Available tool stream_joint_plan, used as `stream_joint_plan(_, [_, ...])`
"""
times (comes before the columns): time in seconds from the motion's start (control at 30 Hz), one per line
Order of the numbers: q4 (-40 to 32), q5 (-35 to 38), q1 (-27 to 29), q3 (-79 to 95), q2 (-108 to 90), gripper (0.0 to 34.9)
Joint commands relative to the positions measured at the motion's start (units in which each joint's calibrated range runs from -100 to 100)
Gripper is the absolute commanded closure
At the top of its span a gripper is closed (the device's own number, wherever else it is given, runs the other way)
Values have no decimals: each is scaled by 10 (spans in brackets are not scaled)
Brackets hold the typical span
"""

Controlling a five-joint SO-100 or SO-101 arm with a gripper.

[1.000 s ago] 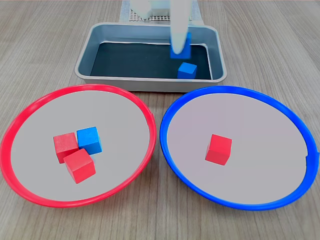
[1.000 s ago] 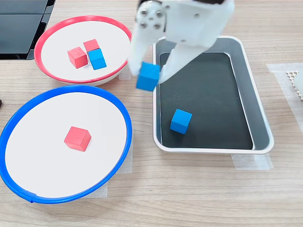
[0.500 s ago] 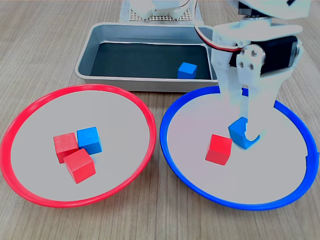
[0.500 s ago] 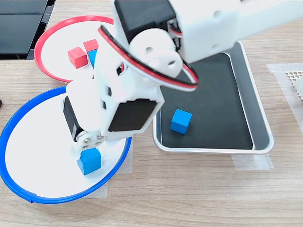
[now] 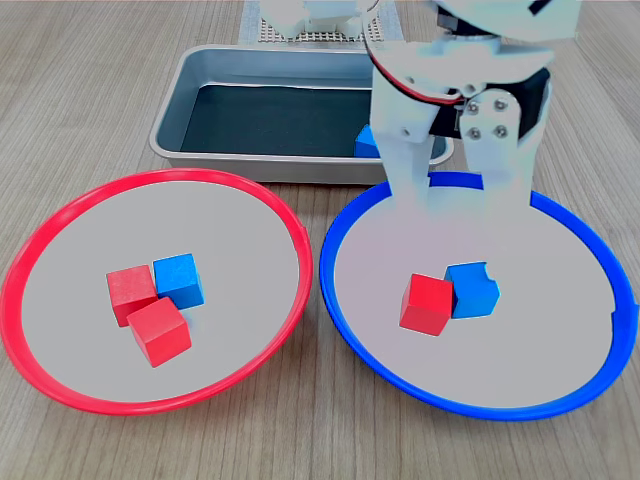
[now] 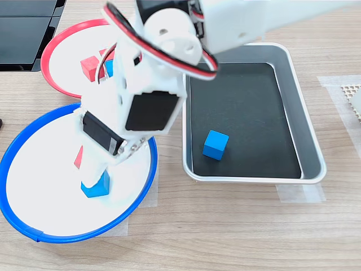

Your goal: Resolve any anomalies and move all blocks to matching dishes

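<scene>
The blue-rimmed dish holds a red block and a blue block, resting side by side and touching. My gripper hangs open just above and behind them, holding nothing. In the red-rimmed dish two red blocks lie with a blue block. Another blue block lies in the grey tray. In the second exterior view the arm hides most of the red block in the blue-rimmed dish and part of the red-rimmed dish.
The grey metal tray stands behind both dishes in the first exterior view. A white mesh base lies beyond it. The dishes nearly touch each other. Bare wooden tabletop surrounds them.
The gripper carried a blue block from over the tray down into the blue-rimmed dish, opened and rose off it. The red block there shifted slightly.
</scene>
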Motion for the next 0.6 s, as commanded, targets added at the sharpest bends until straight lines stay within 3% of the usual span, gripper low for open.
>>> stream_joint_plan(0.0, [-47,5,17,-38,-10,173])
stream_joint_plan(0.27, [-83,-22,29,-27,-3,174])
stream_joint_plan(0.47, [-54,-163,22,-14,-7,146])
stream_joint_plan(0.57, [-3,-237,20,-27,-2,156])
